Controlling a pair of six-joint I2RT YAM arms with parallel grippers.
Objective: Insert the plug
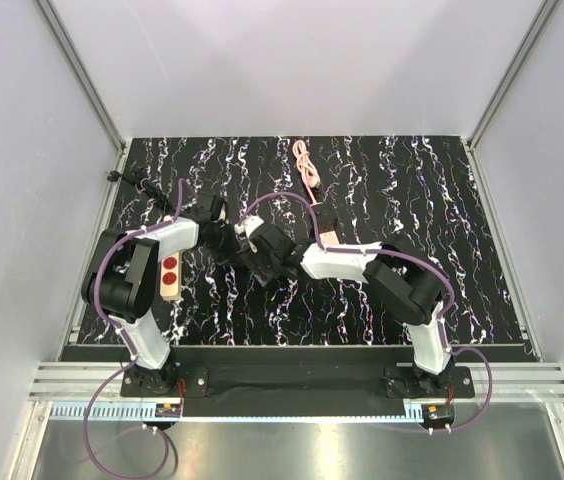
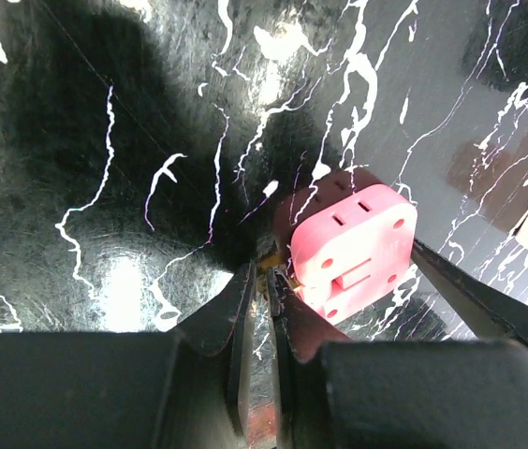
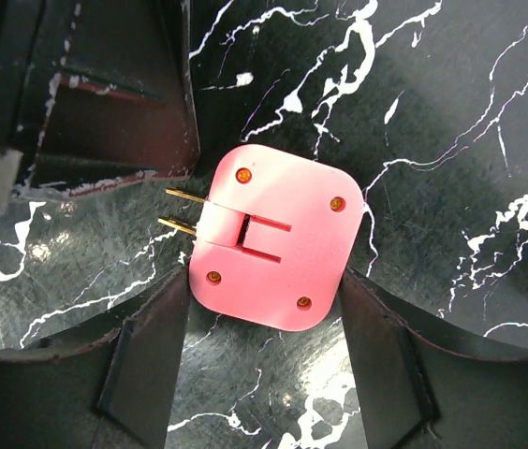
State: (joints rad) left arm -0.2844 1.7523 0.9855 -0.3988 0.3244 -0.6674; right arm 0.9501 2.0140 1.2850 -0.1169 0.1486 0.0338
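The plug [image 3: 273, 238] is a small pink square block with four screws and two gold prongs [image 3: 182, 210] pointing left. My right gripper [image 3: 264, 279] is closing on it, one finger on each side, holding it just above the black marbled table. It also shows in the left wrist view [image 2: 353, 248], socket slots up. My left gripper [image 2: 266, 276] is shut to a thin slit, its tips right at the prongs; I cannot tell if they pinch one. In the top view both grippers [image 1: 234, 240] [image 1: 257, 248] meet at table centre-left.
A beige strip with red sockets [image 1: 169, 275] lies under the left arm. A coiled pink cord [image 1: 307, 165] lies at the back, its pale strip [image 1: 326, 232] beside the right arm. A black cable [image 1: 127, 180] lies at the back left corner.
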